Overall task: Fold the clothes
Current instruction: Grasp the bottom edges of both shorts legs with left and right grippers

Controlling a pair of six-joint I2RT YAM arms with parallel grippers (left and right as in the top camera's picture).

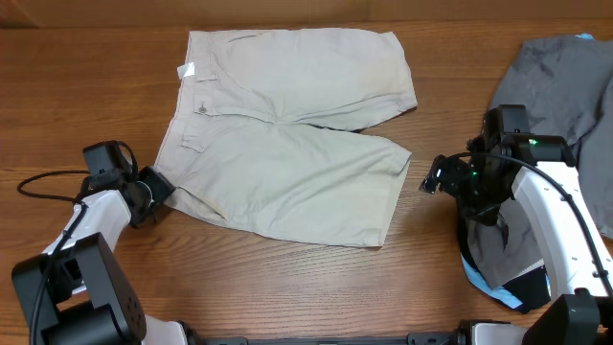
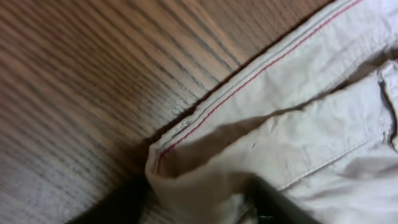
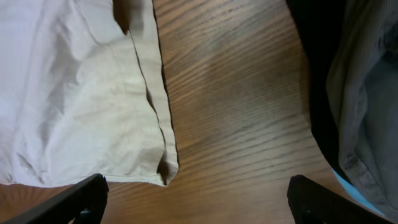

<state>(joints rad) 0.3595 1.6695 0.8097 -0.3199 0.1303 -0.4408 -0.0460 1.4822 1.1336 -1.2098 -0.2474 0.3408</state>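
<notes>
The beige shorts point(image 1: 287, 125) lie flat on the wooden table, waistband to the left with a white tag point(image 1: 188, 70), legs to the right. My left gripper point(image 1: 156, 188) is at the waistband's near corner. In the left wrist view a bunched fold of the shorts point(image 2: 199, 183) sits between the dark fingers point(image 2: 205, 208), and the gripper is closing on it. My right gripper point(image 1: 428, 178) is open and empty, just right of the near leg's hem. In the right wrist view its fingers point(image 3: 199, 205) are spread wide over bare wood beside the hem corner point(image 3: 163, 171).
A pile of grey garments point(image 1: 560, 77) lies at the far right, also in the right wrist view point(image 3: 367, 93). A blue item point(image 1: 493, 287) lies under the right arm. A black cable point(image 1: 43, 182) trails at the left edge.
</notes>
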